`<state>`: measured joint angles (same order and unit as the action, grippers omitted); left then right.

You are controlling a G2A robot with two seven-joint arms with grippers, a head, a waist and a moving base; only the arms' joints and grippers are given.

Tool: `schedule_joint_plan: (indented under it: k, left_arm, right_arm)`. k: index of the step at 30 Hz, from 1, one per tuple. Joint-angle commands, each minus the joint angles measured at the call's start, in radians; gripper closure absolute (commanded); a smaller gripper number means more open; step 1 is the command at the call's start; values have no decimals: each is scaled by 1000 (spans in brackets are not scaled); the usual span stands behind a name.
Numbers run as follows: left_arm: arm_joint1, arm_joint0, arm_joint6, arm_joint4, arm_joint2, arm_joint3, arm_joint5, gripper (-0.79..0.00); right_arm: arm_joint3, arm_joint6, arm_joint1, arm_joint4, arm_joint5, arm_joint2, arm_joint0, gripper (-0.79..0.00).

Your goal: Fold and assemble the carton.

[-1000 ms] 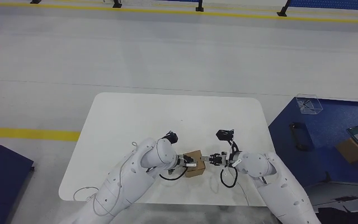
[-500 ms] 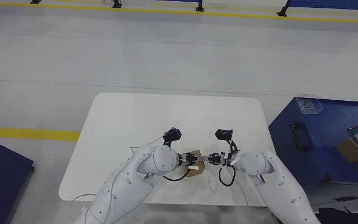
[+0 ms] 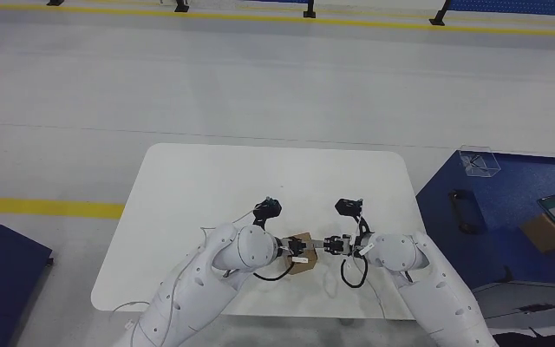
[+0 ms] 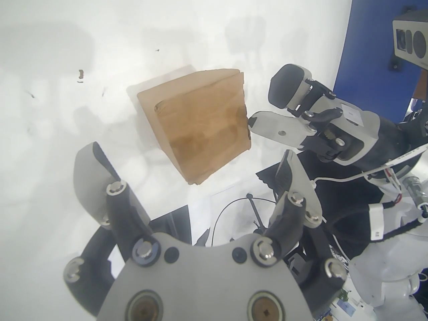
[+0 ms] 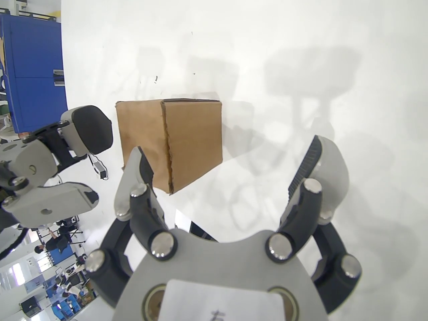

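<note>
The left gripper (image 4: 192, 172) is spread open and empty, the brown carton (image 4: 197, 128) just beyond its fingertips on the white table (image 3: 217, 191). The right gripper (image 5: 230, 165) — also open, empty — faces it from the carton's other side, 1 finger (image 4: 277, 131) against the carton's edge.

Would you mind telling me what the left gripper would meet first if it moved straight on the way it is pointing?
Most likely the brown cardboard carton, which lies straight ahead of the open left gripper on the white table; how close it is I cannot judge.
</note>
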<state>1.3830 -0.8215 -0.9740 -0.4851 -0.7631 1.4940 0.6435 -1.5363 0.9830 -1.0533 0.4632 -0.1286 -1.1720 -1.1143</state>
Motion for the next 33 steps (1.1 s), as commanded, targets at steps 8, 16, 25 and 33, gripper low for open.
schedule_joint_plan:
  k: [8, 16, 25, 33]
  left_arm:
    - [-11, -157, 299, -280, 64, 271, 160, -785]
    - [6, -327, 619, -703, 288, 360, 310, -785]
    - [30, -338, 707, -808, 339, 308, 339, -785]
    - [47, -420, 867, -931, 387, 196, 364, -785]
  right_arm:
    - [77, -48, 7, -109, 4, -108, 19, -785]
    - [161, -54, 5, -172, 36, -121, 52, -785]
    - [161, -54, 5, -172, 36, -121, 52, -785]
    - [161, -54, 5, -172, 36, -121, 52, -785]
